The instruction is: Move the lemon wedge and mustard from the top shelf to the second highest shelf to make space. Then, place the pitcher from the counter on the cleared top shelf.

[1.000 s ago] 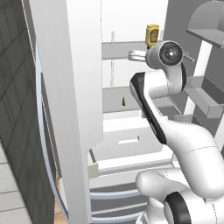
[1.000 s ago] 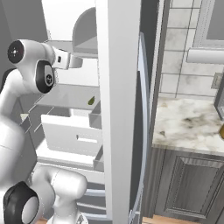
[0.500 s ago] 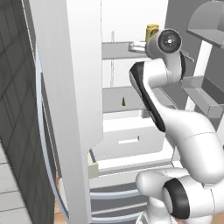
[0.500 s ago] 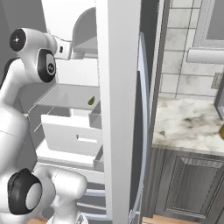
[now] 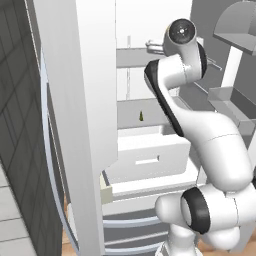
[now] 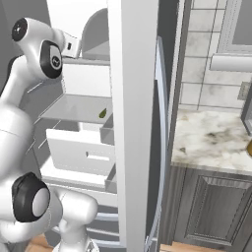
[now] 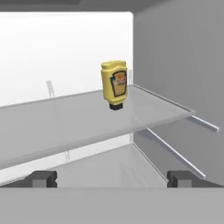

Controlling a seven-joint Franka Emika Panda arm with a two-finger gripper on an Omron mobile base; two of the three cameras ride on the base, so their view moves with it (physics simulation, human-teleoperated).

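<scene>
With its white arm reared high and bent into the open fridge, the gripper (image 7: 111, 178) hangs level with the top shelf (image 7: 52, 127), jaws spread wide and empty. Beyond them, well apart, the mustard (image 7: 114, 85) stands cap-down on that thin grey plate, a squat glossy yellow bottle. Lower down, the lemon wedge (image 5: 141, 116) sits upright, tiny and olive-green, on the second highest shelf (image 5: 131, 113).

A white drawer with a slot handle (image 5: 150, 157) sits pulled forward low in the fridge. Grey rimmed door bins (image 5: 232, 102) line the open door. Pale square wall tiles (image 6: 206, 54) rise behind, with a dark grey tiled wall (image 5: 20, 150) at the other side.
</scene>
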